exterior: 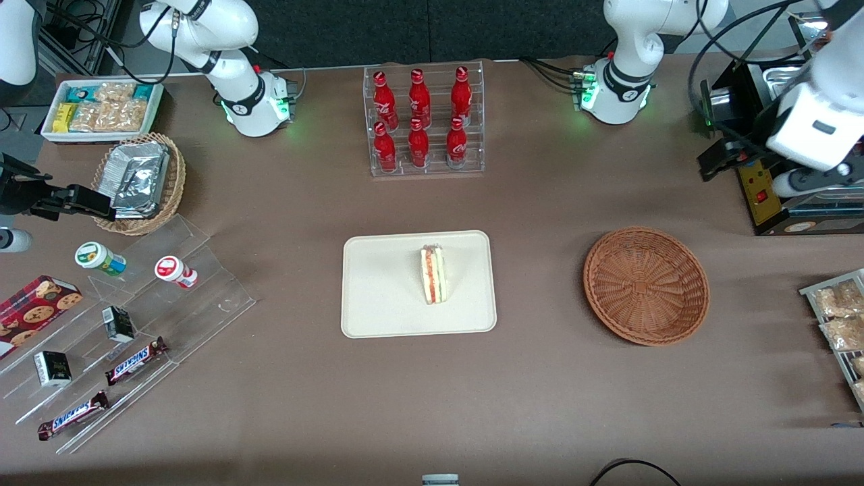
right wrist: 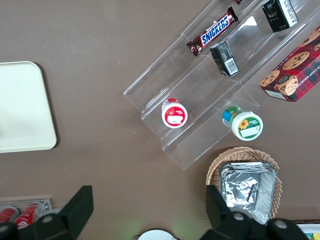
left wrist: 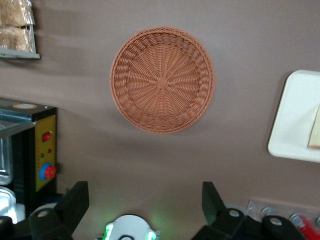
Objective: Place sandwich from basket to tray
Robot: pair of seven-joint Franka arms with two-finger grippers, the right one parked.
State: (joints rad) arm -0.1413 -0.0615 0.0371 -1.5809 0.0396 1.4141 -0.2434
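The sandwich (exterior: 434, 273), a cream wedge with red, orange and green layers, stands on the cream tray (exterior: 378, 297) at the table's middle. Only its edge (left wrist: 315, 132) shows on the tray (left wrist: 295, 115) in the left wrist view. The reddish-brown wicker basket (exterior: 646, 285) (left wrist: 162, 80) holds nothing and lies beside the tray, toward the working arm's end. My left gripper (exterior: 717, 160) (left wrist: 144, 192) hangs raised above the table, farther from the front camera than the basket. It is open, with nothing between its fingers.
A black machine with a yellow panel (exterior: 763, 189) sits close beside the gripper. Snack packets (exterior: 837, 317) lie at the working arm's table edge. A rack of red bottles (exterior: 424, 121) stands farther back than the tray. Acrylic shelves with snacks (exterior: 121, 324) and a foil-packet basket (exterior: 142, 179) lie toward the parked arm's end.
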